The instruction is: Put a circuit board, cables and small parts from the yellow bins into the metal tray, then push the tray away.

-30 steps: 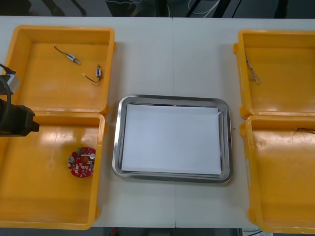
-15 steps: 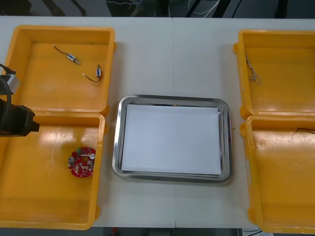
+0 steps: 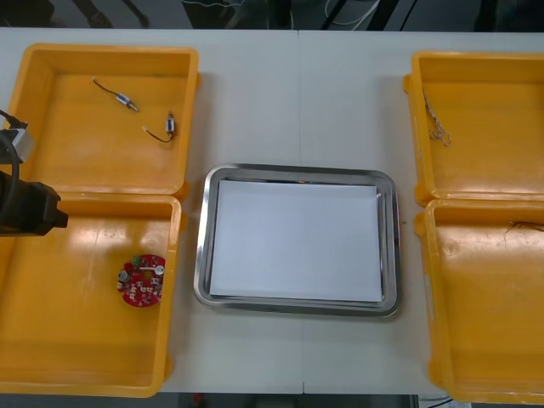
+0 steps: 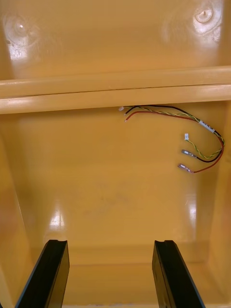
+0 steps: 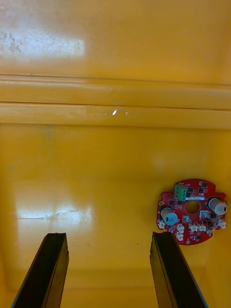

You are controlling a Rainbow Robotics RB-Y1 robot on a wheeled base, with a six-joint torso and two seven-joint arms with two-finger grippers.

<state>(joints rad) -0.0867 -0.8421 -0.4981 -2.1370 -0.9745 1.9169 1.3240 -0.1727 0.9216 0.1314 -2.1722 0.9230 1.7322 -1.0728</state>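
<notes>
yellow bins (image 3: 85,340) four, red board (image 3: 142,280) one

From the front, the left arm (image 3: 25,208) sat low at the left edge, its black wrist block level, blunt end toward the middle, a pale grey piece just behind it. The left gripper (image 5: 108,240) was open: two black fingers (image 5: 53,269) well apart, near parallel, flat tips level with each other. The right gripper (image 4: 109,245) matched it, fingers (image 4: 166,274) spread wide, tips level, leaning slightly outward toward the base.
</notes>
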